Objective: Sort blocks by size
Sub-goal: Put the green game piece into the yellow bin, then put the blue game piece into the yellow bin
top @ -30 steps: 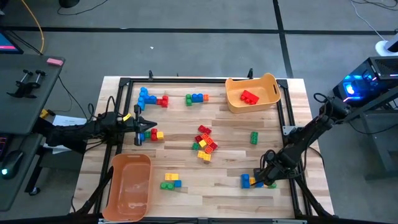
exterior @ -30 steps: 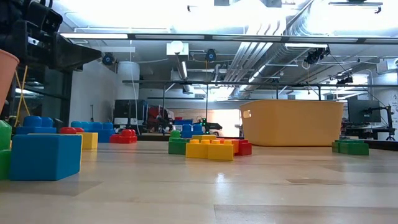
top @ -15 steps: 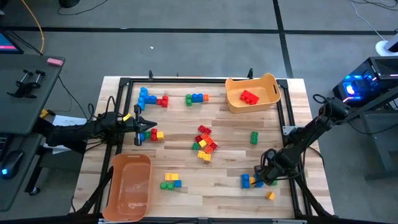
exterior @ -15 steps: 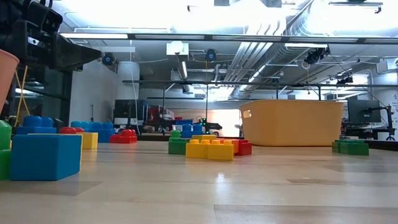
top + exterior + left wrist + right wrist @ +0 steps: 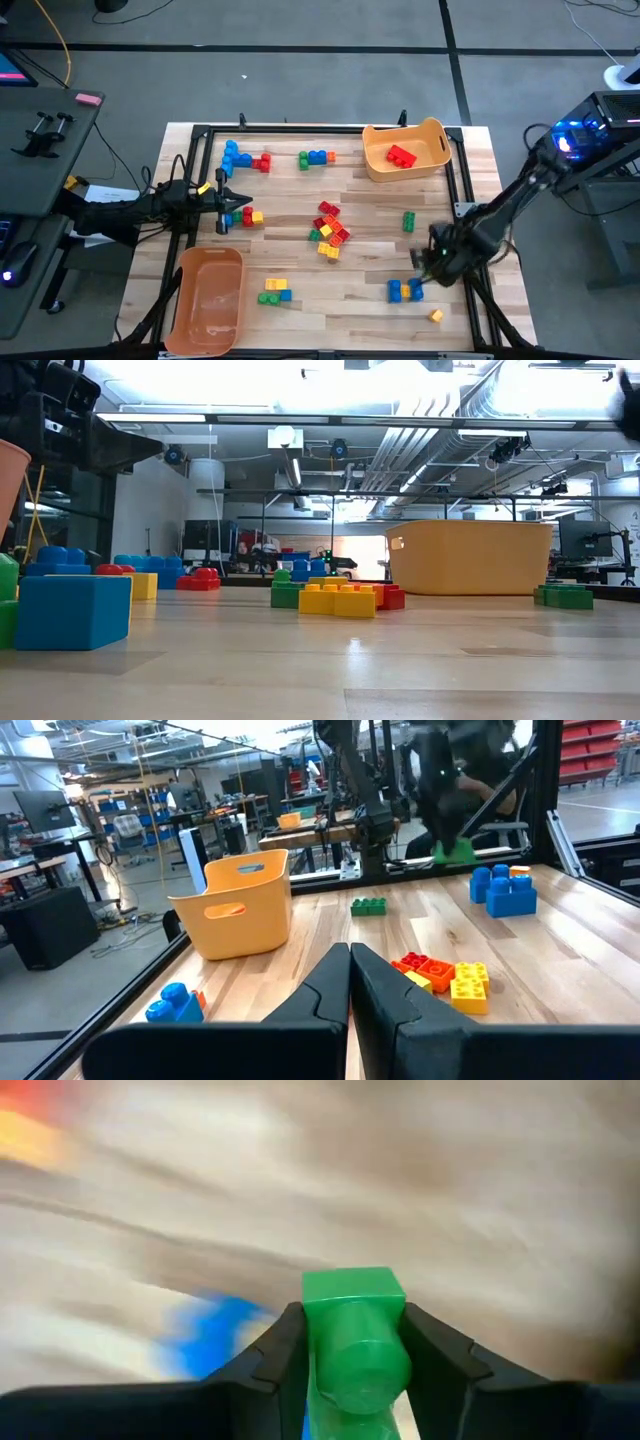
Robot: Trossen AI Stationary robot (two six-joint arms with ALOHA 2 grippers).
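Wooden bench [image 5: 360, 280] with a black metal frame [image 5: 205, 131] around the work area. Yellow-orange bin [image 5: 405, 150] sits at the far right corner, upright, handle cutout in its side wall. Second bin, translucent orange [image 5: 208, 300], lies at the near left corner. Off the bench to the left: dark side table [image 5: 45, 150] with a pink eraser-like item [image 5: 89, 99] on its corner and a black clamp [image 5: 40, 132]. Grey floor [image 5: 300, 70] crossed by dark tape lines. Blue-lit box [image 5: 575, 140] glows at far right. Low view: workshop behind, ceiling ducts [image 5: 420, 450], shelving, monitor [image 5: 585, 540].
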